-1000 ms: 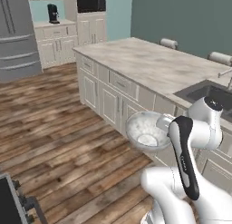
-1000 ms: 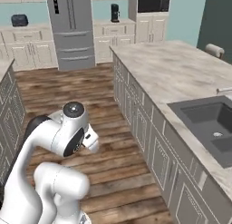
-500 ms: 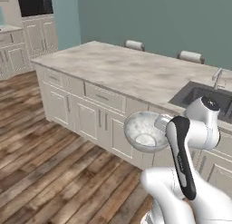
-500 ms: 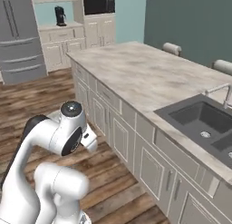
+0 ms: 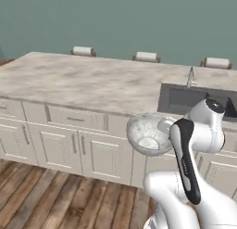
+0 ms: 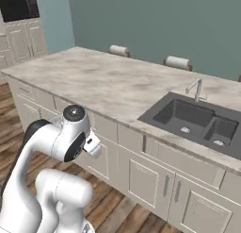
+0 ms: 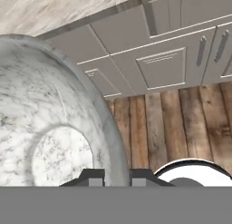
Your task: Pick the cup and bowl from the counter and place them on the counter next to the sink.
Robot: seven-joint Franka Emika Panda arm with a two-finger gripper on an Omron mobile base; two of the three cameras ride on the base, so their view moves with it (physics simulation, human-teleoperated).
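Observation:
The grey-white speckled bowl (image 5: 147, 134) hangs in the air in front of the cabinet fronts, just left of my arm. My gripper (image 7: 116, 175) is shut on the bowl (image 7: 50, 128), one fingertip on each side of its rim. The beige marbled counter (image 5: 83, 82) runs across ahead, and the dark double-basin sink (image 5: 194, 100) is set in its right part. In the right base view the sink (image 6: 197, 119) lies to the right of my hand (image 6: 92, 145), with bare counter (image 6: 103, 81) to its left. The cup is out of view.
A thin faucet (image 6: 196, 89) stands behind the sink. Three stool backs (image 5: 146, 56) line the counter's far side. Cream cabinets (image 5: 55, 149) stand under the counter, with wood floor (image 7: 167, 123) below. A dark wall oven (image 6: 19, 6) sits far left.
The whole picture has swung as the base turned, bringing the island and its sink square in front. The bowl stays in the shut gripper, in the same pose beside the arm.

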